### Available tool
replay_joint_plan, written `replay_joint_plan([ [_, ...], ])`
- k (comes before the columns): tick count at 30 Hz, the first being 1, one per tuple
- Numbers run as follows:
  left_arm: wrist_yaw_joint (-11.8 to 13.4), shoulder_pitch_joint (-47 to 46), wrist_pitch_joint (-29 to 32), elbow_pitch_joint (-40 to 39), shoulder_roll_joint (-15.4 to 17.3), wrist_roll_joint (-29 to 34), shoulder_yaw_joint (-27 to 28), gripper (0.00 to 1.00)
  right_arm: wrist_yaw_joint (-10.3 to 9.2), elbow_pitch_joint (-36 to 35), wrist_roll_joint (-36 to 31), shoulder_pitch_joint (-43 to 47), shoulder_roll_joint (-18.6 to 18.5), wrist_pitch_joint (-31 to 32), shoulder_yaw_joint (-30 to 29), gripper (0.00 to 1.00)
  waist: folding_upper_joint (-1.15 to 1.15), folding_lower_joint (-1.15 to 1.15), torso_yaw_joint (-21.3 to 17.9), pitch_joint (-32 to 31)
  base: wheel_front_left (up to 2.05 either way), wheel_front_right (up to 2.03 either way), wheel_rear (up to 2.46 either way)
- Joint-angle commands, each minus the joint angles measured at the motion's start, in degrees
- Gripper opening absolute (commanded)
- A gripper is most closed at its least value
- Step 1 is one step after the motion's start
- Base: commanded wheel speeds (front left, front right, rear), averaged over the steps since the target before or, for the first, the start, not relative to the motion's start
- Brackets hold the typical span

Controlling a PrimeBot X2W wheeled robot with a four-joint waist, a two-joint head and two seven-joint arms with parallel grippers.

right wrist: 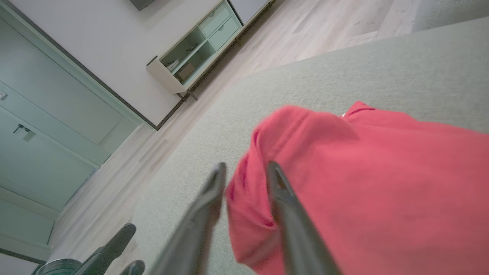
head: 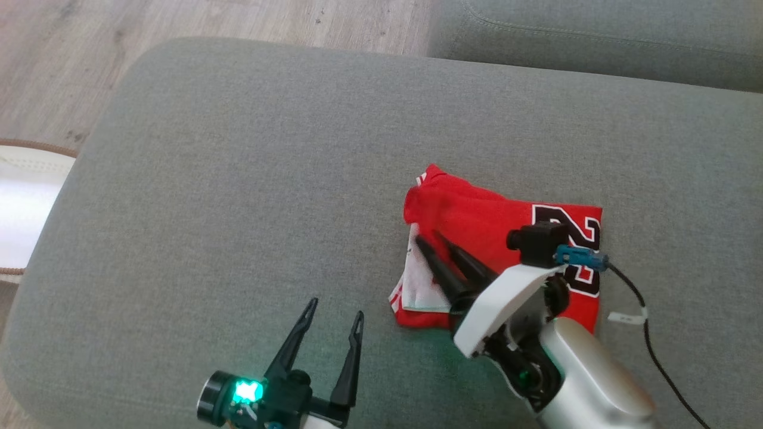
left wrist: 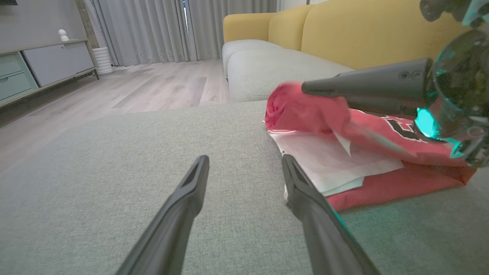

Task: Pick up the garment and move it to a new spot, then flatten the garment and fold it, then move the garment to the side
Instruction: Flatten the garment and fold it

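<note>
The garment is a red jersey with a black-and-white number, lying folded on the grey cushion right of centre. A white inner layer shows at its left edge. My right gripper is over that left edge with its fingers slightly parted. In the right wrist view a loose red fold runs between the parted fingers of the right gripper. My left gripper stands open on bare cushion just left of the garment, with nothing between its fingers.
Wood floor lies beyond the cushion's left and far edges. Another grey cushion sits at the back right. A yellow sofa back rises behind it. A black cable trails from my right wrist. A white object sits at far left.
</note>
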Motion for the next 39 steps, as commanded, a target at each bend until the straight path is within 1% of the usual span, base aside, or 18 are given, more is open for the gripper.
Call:
replay_joint_plan([
  [1,-0.02,-1.73,-0.56,-1.50,-0.23,0.38,2.43,1.00,0.43,-1.93,1.17,-2.86,0.80,-1.48,1.79,1.00,0.00,0.00,-0.11,0.03,0.00,0.00,0.00],
  [2,-0.10,-1.67,-0.56,-1.43,-0.15,0.44,2.70,1.00,0.43,-1.63,1.90,-3.25,0.80,-2.79,3.05,1.00,0.00,0.00,-0.26,-0.16,0.00,0.00,0.00],
  [3,-0.13,-1.58,-0.56,-1.33,-0.10,0.44,2.83,1.00,0.43,-1.51,1.38,-3.32,0.80,-3.88,3.06,1.00,0.00,0.00,-0.39,-0.45,0.00,0.00,0.00],
  [5,-0.12,-1.34,-0.56,-1.20,-0.02,0.46,3.13,1.00,0.43,-1.62,0.26,-2.52,0.37,-6.65,1.65,1.00,0.00,0.00,-0.66,-1.29,0.00,0.00,0.00],
  [7,0.07,-0.88,-0.56,-1.37,0.06,0.33,3.72,1.00,0.43,-2.11,-1.55,-1.17,-1.42,-9.55,-0.48,1.00,0.00,0.00,-1.31,-2.18,0.00,0.00,0.00],
  [11,0.51,0.02,-0.56,-2.08,0.25,0.17,5.08,1.00,0.43,-3.26,-6.05,3.00,-5.44,-14.96,-7.18,1.00,0.00,0.00,-3.01,-3.86,0.00,0.00,0.00],
  [13,0.67,0.46,-0.56,-2.80,0.21,0.05,5.83,1.00,0.43,-3.62,-9.58,5.29,-7.27,-17.80,-10.99,1.00,0.00,0.00,-4.12,-4.67,0.00,0.00,0.00],
  [14,0.78,0.76,-0.56,-3.24,0.13,-0.06,6.27,1.00,0.43,-3.50,-11.49,6.58,-7.98,-19.20,-13.20,1.00,0.00,0.00,-4.70,-5.14,0.00,0.00,0.00],
  [15,0.78,0.76,-0.56,-3.24,0.13,-0.06,6.27,1.00,0.43,-3.50,-11.49,6.58,-7.98,-19.20,-13.20,1.00,0.00,0.00,-4.70,-5.14,0.00,0.00,0.00],
  [17,1.06,1.45,-0.56,-4.24,-0.04,-0.17,7.22,1.00,0.43,-3.13,-15.72,9.38,-9.02,-21.07,-17.18,1.00,0.00,0.00,-5.78,-6.03,0.00,0.00,0.00],
  [19,1.47,2.07,-0.56,-5.19,-0.11,0.14,8.14,1.00,0.43,-3.26,-18.78,12.23,-8.92,-22.50,-21.49,1.00,0.00,0.00,-6.77,-6.61,0.00,0.00,0.00],
  [23,2.20,3.67,-0.56,-6.85,-0.63,0.52,10.00,1.00,0.43,-5.61,-22.44,17.90,-8.00,-23.54,-26.26,1.00,0.00,0.00,-8.24,-7.74,0.00,0.00,0.00],
  [28,1.95,5.93,-0.56,-7.72,-1.27,0.85,11.52,1.00,0.43,-14.01,-25.68,25.19,-6.32,-23.61,-30.16,1.00,0.00,0.00,-9.17,-8.83,0.00,0.00,0.00],
  [31,1.50,7.66,-0.56,-8.59,-1.57,1.47,12.17,1.00,0.43,-17.42,-27.43,29.21,-5.53,-23.62,-30.17,1.00,0.00,0.00,-9.72,-9.68,0.00,0.00,0.00],
  [33,1.45,9.13,-0.56,-8.89,-1.64,2.16,12.61,1.00,0.43,-18.62,-28.02,31.66,-5.17,-23.63,-28.96,1.00,0.00,0.00,-9.99,-10.46,0.00,0.00,0.00],
  [36,1.15,11.35,-0.56,-8.98,-1.83,2.68,13.26,1.00,0.43,-19.32,-29.02,34.62,-4.61,-23.63,-27.80,1.00,0.00,0.00,-10.20,-11.86,0.00,0.00,0.00],
  [39,0.64,12.96,-0.56,-8.73,-2.03,3.00,13.88,1.00,0.43,-19.44,-29.37,36.37,-3.60,-23.63,-27.99,1.00,0.00,0.00,-10.19,-13.01,0.00,0.00,0.00],
])
